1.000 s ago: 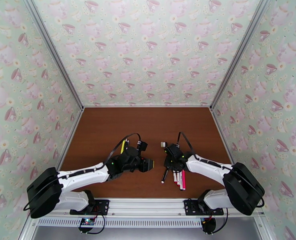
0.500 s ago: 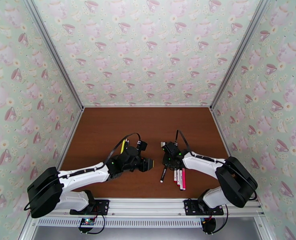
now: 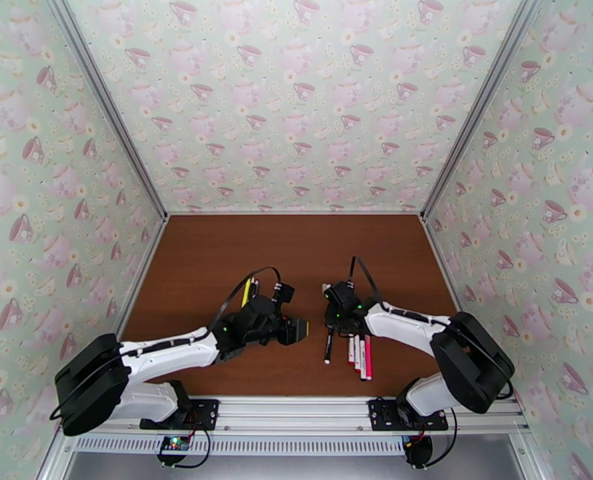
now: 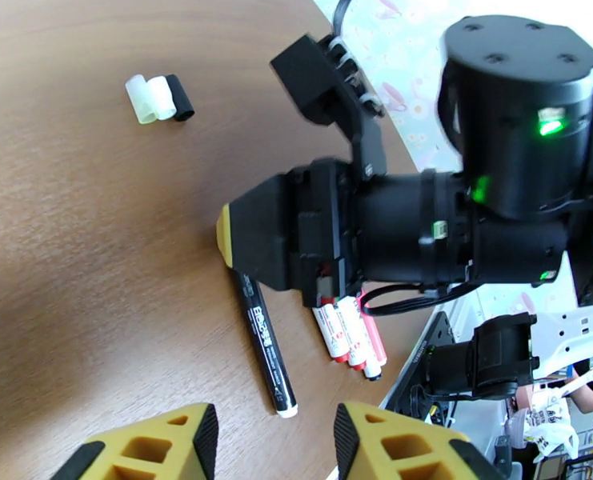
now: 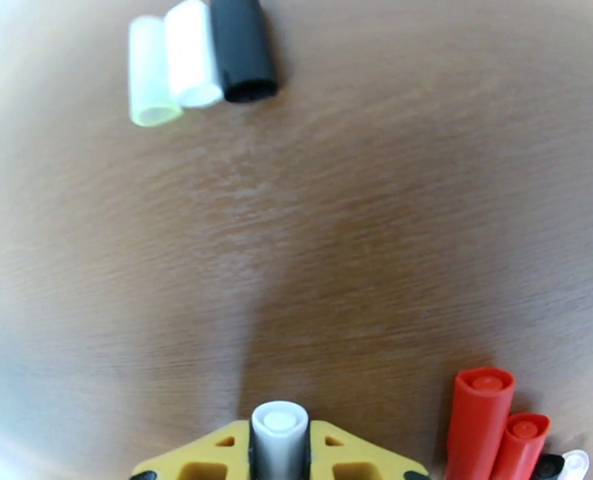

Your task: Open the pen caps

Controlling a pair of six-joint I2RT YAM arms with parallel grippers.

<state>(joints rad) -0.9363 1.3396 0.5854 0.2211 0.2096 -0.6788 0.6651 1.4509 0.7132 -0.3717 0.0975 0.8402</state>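
1. We see the right claw [image 5: 279,443] pinching a pen [image 5: 279,422] by its white end.
2. The left claw [image 4: 270,432] stands spread.
3. Three pen caps [image 5: 192,58] lie touching on the tabletop [image 5: 376,234], at eleven o'clock.

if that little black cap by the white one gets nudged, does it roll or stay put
The short black plastic cap lies on its round side on the smooth wooden table, so it would probably roll. Small and open-ended, it is likely very light. The white plastic cap touching it may get shoved along.
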